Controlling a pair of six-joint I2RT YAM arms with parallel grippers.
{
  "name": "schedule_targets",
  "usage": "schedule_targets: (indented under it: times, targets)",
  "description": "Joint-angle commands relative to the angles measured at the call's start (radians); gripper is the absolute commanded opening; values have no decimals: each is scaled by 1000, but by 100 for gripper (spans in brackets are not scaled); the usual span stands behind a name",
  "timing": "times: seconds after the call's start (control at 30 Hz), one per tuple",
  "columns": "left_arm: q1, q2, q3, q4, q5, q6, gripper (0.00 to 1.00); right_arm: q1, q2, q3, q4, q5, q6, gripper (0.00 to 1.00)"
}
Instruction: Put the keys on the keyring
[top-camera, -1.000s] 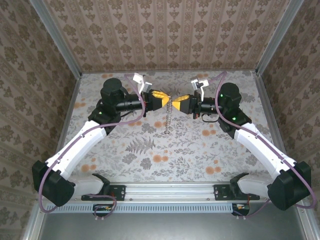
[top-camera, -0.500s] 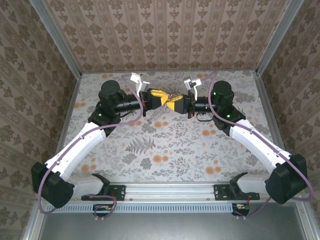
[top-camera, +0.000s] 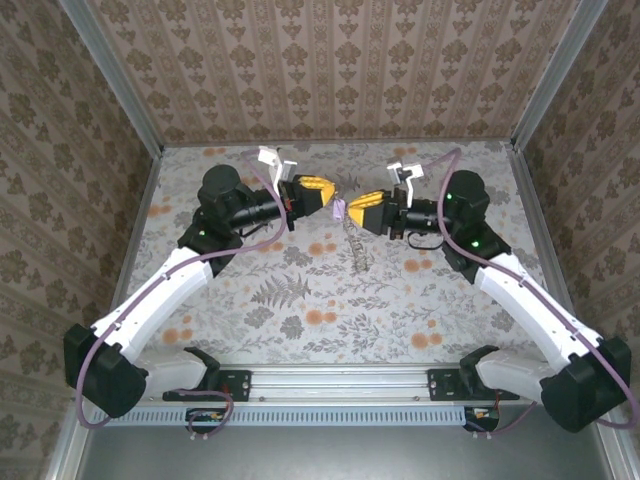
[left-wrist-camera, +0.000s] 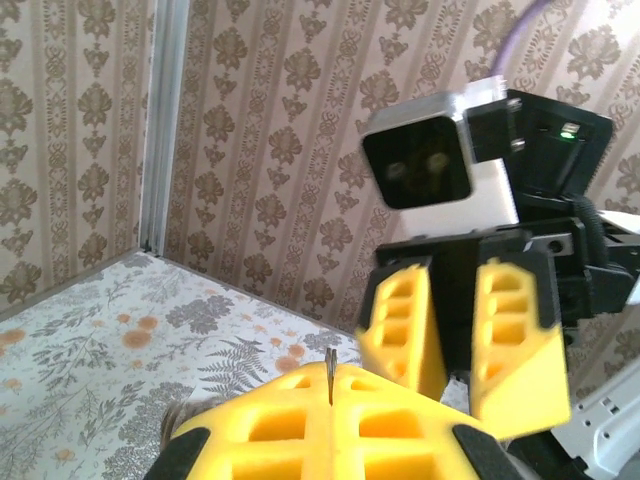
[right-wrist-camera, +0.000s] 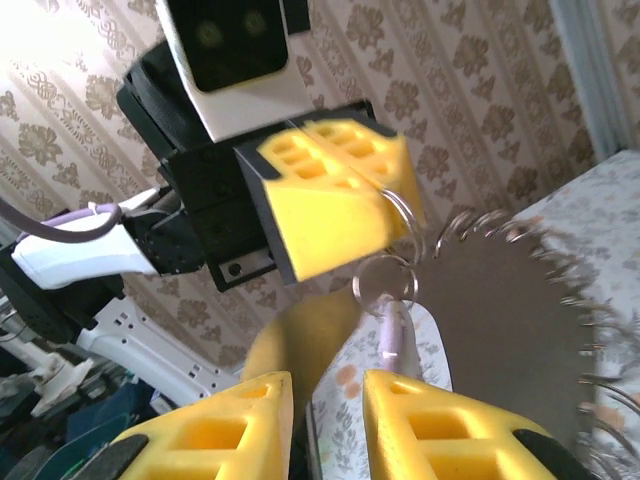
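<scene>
**Keyring pinched in left gripper; right gripper open opposite**

Both arms are raised over the floral surface, with the grippers tip to tip, near but not touching.

Left gripper: the yellow fingers are pressed together on the keyring, a thin wire loop that juts out past the fingertips. From the left wrist camera, a short sliver of wire stands up in the seam between the two fingers.

Right gripper: the fingers are apart with a clear gap between them, seen from both wrist cameras.

A smaller ring hangs just beyond the left gripper's tips. A pale purple tag drops from it toward the gap of the right gripper. I cannot tell whether the tag touches either finger.

The keys hang as a jagged chain below the spot between the two grippers. Whether the lower end touches the surface cannot be resolved. From the right wrist camera they show as a blurred grey toothed fan beside the tag, close to the right gripper's fingers.
</scene>
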Motion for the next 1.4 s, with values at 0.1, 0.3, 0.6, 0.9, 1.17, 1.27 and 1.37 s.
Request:
schedule_targets:
  times: [0.1,0.3,0.6,0.9,1.17,1.27,1.37]
  targets:
    - [-10,-32,-30,135,-39,-89,0,-7,-30,-5,94,127,82,30]
    - [-22,-32,-69,224,-50,-143,0,-6,36,-11,274,187,187,33]
    - [-28,-31,-115,334,-80,-207,0,14,126,-20,496,146,292,32]
    - [-30,-27,-124,378,-99,-233,0,62,147,-56,539,163,292,32]
    - [-32,-18,-119,392,-87,-240,0,63,155,-66,545,189,289,33]
    - [-32,-14,-118,399,-80,-245,0,62,159,-70,542,201,281,33]
    - [-33,-12,-117,398,-79,-246,0,62,168,-68,551,202,285,33]
